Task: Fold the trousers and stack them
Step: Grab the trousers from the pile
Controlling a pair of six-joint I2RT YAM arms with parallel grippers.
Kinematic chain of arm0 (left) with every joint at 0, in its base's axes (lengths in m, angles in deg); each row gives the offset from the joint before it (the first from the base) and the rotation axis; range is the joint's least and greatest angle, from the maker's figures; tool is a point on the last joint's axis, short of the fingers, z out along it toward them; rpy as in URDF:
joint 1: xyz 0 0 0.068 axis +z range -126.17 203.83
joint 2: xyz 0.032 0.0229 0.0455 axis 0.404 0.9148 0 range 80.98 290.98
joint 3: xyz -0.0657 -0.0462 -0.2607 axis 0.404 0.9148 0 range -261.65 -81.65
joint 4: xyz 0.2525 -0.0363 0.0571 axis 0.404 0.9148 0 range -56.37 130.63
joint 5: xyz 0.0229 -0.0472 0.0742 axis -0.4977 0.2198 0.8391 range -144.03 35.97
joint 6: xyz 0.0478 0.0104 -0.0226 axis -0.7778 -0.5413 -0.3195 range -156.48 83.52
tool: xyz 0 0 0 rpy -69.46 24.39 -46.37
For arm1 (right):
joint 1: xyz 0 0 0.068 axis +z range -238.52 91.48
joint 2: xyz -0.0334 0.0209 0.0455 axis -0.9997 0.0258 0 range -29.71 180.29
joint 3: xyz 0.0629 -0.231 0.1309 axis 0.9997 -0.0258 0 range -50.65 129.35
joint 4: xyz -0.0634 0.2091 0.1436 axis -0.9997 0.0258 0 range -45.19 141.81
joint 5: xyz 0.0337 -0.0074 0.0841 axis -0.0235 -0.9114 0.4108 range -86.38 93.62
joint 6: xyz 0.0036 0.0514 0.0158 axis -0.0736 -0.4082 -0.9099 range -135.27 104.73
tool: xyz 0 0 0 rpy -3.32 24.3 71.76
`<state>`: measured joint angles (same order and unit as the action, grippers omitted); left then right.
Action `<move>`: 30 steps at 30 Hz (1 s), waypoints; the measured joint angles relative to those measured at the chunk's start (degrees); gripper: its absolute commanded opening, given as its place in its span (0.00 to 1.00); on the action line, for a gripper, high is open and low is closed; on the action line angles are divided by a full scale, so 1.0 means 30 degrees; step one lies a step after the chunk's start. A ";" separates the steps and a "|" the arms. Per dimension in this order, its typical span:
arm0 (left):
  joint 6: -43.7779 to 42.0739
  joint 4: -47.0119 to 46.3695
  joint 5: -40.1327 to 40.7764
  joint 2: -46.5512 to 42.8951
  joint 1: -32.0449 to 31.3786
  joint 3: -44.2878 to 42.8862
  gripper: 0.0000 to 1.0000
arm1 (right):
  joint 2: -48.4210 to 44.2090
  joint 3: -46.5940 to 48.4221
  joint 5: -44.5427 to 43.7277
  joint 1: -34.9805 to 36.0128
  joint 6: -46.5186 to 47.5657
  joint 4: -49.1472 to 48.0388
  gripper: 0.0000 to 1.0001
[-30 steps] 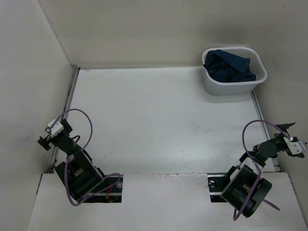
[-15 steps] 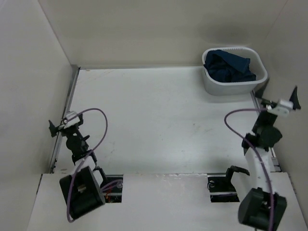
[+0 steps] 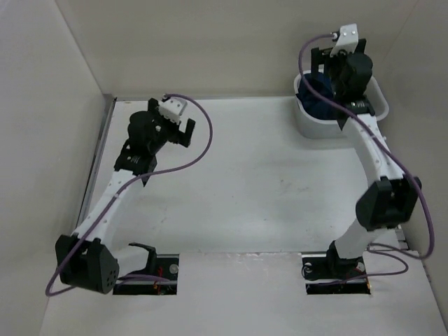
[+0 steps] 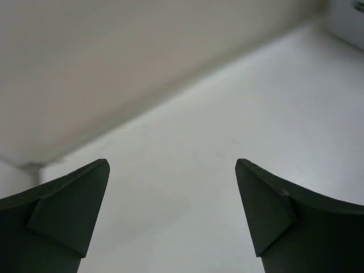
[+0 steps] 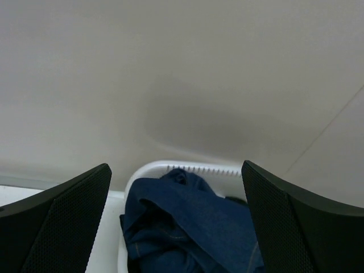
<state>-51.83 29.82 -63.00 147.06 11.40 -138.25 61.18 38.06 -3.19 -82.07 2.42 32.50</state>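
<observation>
Setting: a robotics lab test cell, not a lived-in room. The white table [image 3: 231, 175] is boxed in by plain off-white panels [image 3: 42, 105] along its left, far and right edges. The left arm [image 3: 105, 206] and right arm [image 3: 374, 150] are bolted at the near edge, with purple cables [image 3: 208, 134] looping loose. The sole prop is a white plastic basket [image 3: 315, 129] in the far right corner, holding the trousers [image 5: 187, 222].

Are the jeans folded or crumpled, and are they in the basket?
Crumpled, not folded: the jeans lie bunched in irregular creases inside the white basket.
</observation>
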 measured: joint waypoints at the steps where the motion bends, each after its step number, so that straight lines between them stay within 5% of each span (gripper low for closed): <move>1: 0.0546 0.1399 -0.0867 0.0736 -0.0364 -0.0495 0.95 | 0.1472 0.1960 0.0022 -0.0401 -0.0670 0.1566 1.00; 6: 0.2790 0.5996 -0.3687 0.3869 -0.0306 -0.1392 0.93 | 0.7016 0.7766 -0.0342 -0.1865 -0.3089 0.7533 1.00; 13: 0.3854 0.8043 -0.4386 0.5034 0.0663 -0.1960 0.93 | 1.1118 0.9551 -0.1326 -0.2164 -0.4641 1.0863 0.99; 15: 0.3949 0.8043 -0.4371 0.5034 0.0845 -0.2251 0.93 | 1.1424 0.9530 -0.1610 -0.2164 -0.4903 1.1358 0.75; 19: 0.4087 0.8014 -0.4226 0.5027 0.0911 -0.2390 0.93 | 1.1351 0.9522 -0.1800 -0.2280 -0.5304 1.1402 0.09; 20: 0.4109 0.8058 -0.4189 0.5027 0.0903 -0.2390 0.93 | 1.1322 0.9522 -0.1880 -0.2288 -0.5355 1.1409 0.01; 30: 0.4226 0.8058 -0.3570 0.3563 0.0954 -0.2222 0.93 | 0.7715 0.7599 -0.4721 -0.2229 -0.5880 1.0783 0.00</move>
<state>-39.15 53.99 -73.71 157.75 14.26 -144.92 84.32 60.86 -17.35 -88.75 -15.22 64.84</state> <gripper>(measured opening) 0.930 0.038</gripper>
